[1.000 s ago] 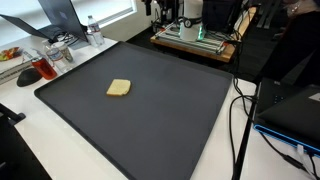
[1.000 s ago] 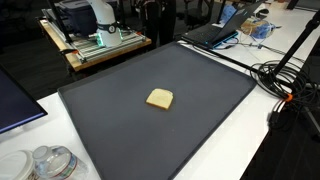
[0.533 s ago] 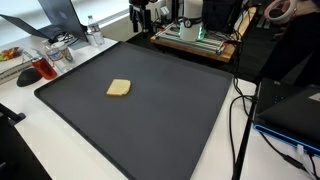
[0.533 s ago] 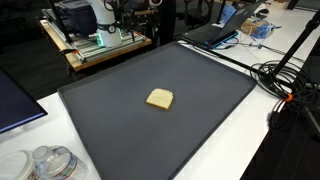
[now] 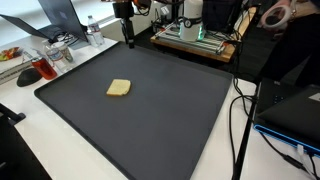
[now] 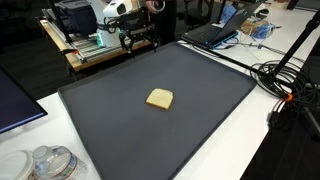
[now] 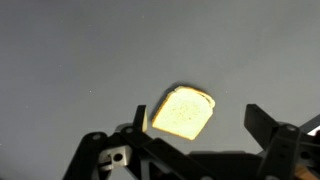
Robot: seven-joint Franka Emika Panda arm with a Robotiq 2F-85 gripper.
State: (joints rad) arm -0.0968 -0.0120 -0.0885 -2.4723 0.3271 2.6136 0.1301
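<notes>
So the bread slice (image 5: 118,88) is lying flat on the big dark mat (image 5: 150,125), roughly mid-mat, with bare mat all around it and nothing touching it. In the wrist view it's a pale yellow slice (image 7: 182,111) with one rounded end, and it sits a bit tilted in the picture.

Your gripper (image 5: 128,42) is spread wide and holding nothing. You can see both fingers (image 7: 262,122) well apart at the bottom of the wrist view, with the slice showing in the gap between them, farther off on the mat. In both exterior views the gripper hangs over the mat's edge, the one that runs along the wooden cart (image 5: 195,40), so it's well apart from the slice and up off the surface.

Around the mat:
- the white counter (image 5: 60,150) carries it and shows on every side but the one facing the wooden cart
- a water bottle (image 5: 94,35) stands just off the mat corner near the gripper
- a bunch of black cables (image 6: 285,85) snakes across the counter beside one long edge of the mat
- a laptop (image 6: 212,32) sits just past another mat corner
- a clear bottle and a lidded cup sit on the counter off the mat's near corner in an exterior view
</notes>
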